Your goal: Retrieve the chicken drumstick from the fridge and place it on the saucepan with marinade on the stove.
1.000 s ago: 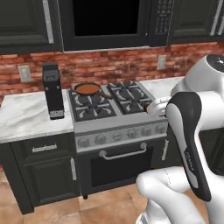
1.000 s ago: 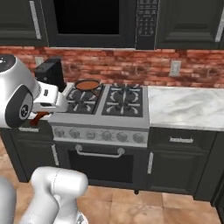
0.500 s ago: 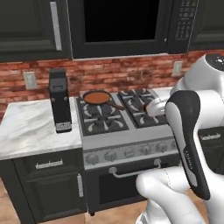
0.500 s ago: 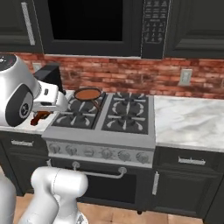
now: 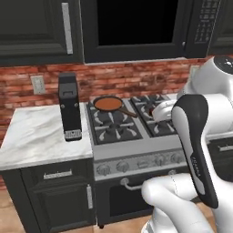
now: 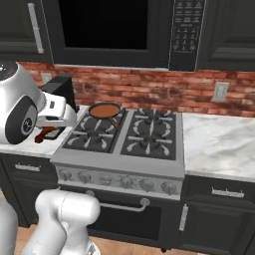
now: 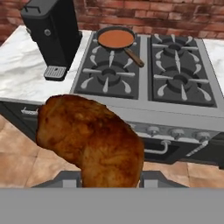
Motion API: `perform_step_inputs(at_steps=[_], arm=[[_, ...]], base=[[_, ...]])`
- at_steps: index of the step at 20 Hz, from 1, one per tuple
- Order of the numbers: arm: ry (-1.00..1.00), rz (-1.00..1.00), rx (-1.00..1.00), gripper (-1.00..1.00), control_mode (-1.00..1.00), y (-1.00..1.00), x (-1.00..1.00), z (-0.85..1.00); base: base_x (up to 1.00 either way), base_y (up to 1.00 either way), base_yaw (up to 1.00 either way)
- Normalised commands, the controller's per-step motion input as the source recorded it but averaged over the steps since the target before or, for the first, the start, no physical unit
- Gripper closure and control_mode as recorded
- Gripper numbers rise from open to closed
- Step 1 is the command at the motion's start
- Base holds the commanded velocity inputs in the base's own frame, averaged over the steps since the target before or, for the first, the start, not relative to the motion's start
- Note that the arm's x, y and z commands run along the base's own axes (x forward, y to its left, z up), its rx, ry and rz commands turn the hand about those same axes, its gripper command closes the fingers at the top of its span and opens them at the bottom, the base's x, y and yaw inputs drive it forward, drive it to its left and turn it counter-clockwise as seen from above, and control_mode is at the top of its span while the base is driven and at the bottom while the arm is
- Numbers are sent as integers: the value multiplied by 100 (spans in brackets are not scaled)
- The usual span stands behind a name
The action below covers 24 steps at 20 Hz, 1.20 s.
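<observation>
One piece of meat matters here: the chicken drumstick (image 7: 89,140) sits large in the hand view, rising from between the fingers of the gripper (image 7: 111,177), which looks closed on it; the fingertips themselves are hidden behind the meat, so the grip is judged from how the drumstick stands there unsupported. In the right base view a reddish-brown bit (image 6: 46,132) pokes out by the hand, on the left and short of the stove (image 6: 124,144), above the counter edge. It is held out in front, presumably so it can be carried over the burners without brushing anything; the pan is the goal, and the drumstick is well apart from it.

The saucepan (image 5: 108,103) sits on the far left burner, filled with orange-brown sauce, its thin handle pointing toward the near right; that handle is the thing to avoid when lowering the meat. A black coffee machine (image 5: 70,106) stands just left of the stove on the marble counter (image 5: 36,136); it is tall and could be clipped by a wide swing.

Behind runs a red brick wall; above hang dark cabinets and a black microwave (image 6: 107,30); below, dark drawers and a terracotta tile floor.
</observation>
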Motion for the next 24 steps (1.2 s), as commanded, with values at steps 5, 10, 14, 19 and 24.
perform_step_inputs(at_steps=[5,10,14,19,24], arm=[[0,0,0,100,100,0,0,0],[0,0,0,100,100,0,0,0],[0,0,0,100,100,0,0,0],[0,0,0,100,100,0,0,0],[0,0,0,100,100,0,0,0]], base=[[40,25,2],[46,1,0],[56,6,-3],[62,17,-7],[32,14,-3]])
